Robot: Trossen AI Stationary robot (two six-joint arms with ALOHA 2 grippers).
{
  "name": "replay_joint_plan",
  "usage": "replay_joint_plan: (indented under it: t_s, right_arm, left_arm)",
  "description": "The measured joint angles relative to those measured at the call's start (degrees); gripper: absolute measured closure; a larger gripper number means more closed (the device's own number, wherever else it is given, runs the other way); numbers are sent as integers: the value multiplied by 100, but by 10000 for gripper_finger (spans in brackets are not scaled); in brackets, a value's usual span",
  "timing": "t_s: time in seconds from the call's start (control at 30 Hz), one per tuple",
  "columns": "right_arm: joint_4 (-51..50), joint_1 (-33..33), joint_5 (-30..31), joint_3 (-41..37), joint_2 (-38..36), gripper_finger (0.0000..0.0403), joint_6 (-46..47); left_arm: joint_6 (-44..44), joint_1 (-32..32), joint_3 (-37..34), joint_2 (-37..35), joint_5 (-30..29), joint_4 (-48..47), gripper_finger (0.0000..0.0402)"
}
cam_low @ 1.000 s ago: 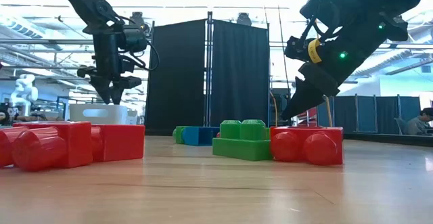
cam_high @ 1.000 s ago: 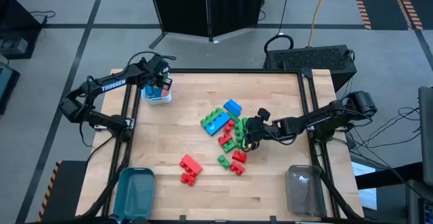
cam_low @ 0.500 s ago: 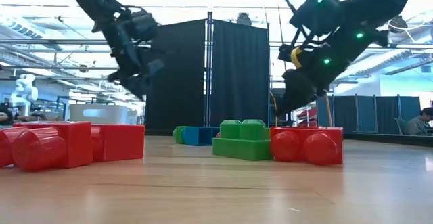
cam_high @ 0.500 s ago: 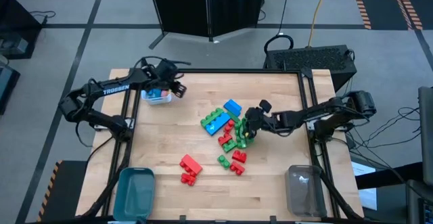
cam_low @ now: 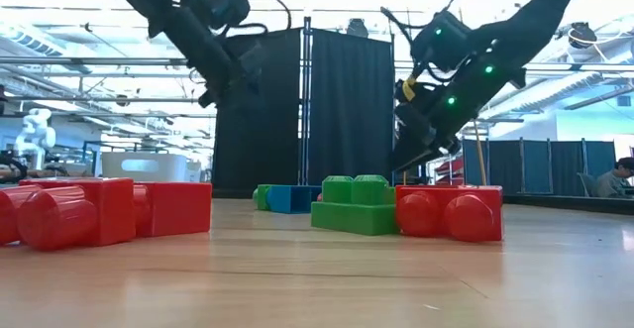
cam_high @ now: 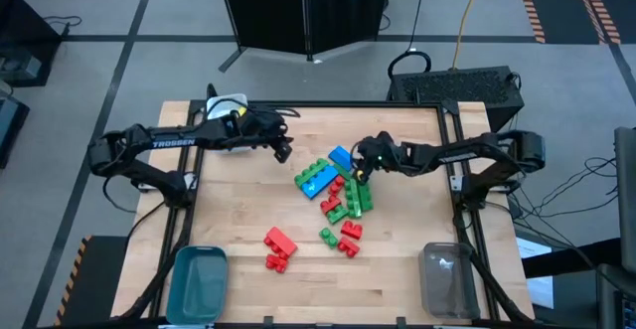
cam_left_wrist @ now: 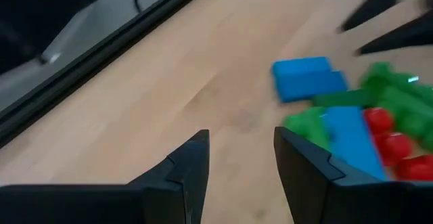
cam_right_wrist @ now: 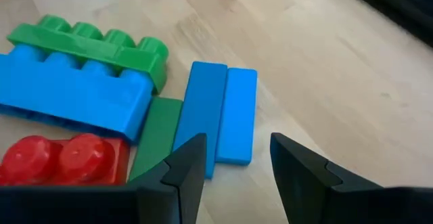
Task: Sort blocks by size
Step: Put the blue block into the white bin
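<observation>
The blocks lie in a loose pile [cam_high: 336,192] at the table's middle: a flat blue block [cam_high: 341,157], a long blue brick [cam_high: 316,178] beside a long green one, then green and red bricks. Two red bricks [cam_high: 279,249] lie apart, nearer the front. My left gripper [cam_high: 285,150] hangs open above bare wood, left of the pile, slanting down toward it [cam_left_wrist: 240,139]. My right gripper [cam_high: 356,168] is open too and hovers by the pile's far end, just short of the flat blue block [cam_right_wrist: 223,112], with nothing between its fingers [cam_right_wrist: 233,146].
A white bin [cam_low: 139,165] stands at the far left, under the left arm. A teal bin [cam_high: 199,274] sits at the front left corner and a clear bin [cam_high: 445,277] at the front right. Bare wood lies along the front edge between them.
My left gripper has swung away from the white bin toward the table's middle and the pile, tipping from pointing down to a forward slant. My right gripper has moved along the pile toward the far edge, from the green and red bricks to the flat blue block.
</observation>
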Motion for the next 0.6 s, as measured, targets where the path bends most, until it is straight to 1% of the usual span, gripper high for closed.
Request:
replay_joint_plan:
  t_s: [0.17, 0.3, 0.47, 0.6]
  right_arm:
    - [-55, -132, -51, 304, 399, 252, -22]
    - [-50, -235, -187, 548, 672, 252, -24]
    - [-92, -394, -453, 863, 1198, 252, -46]
    - [-124, -456, -449, 1068, 1551, 252, -1]
  left_arm:
    - [39, -373, 1, 0, -11, 480, 246]
    - [217, -638, 2, 0, -57, 594, 246]
    - [310, -943, 2, 0, -457, 592, 246]
    - [315, -1129, 2, 0, -691, 587, 246]
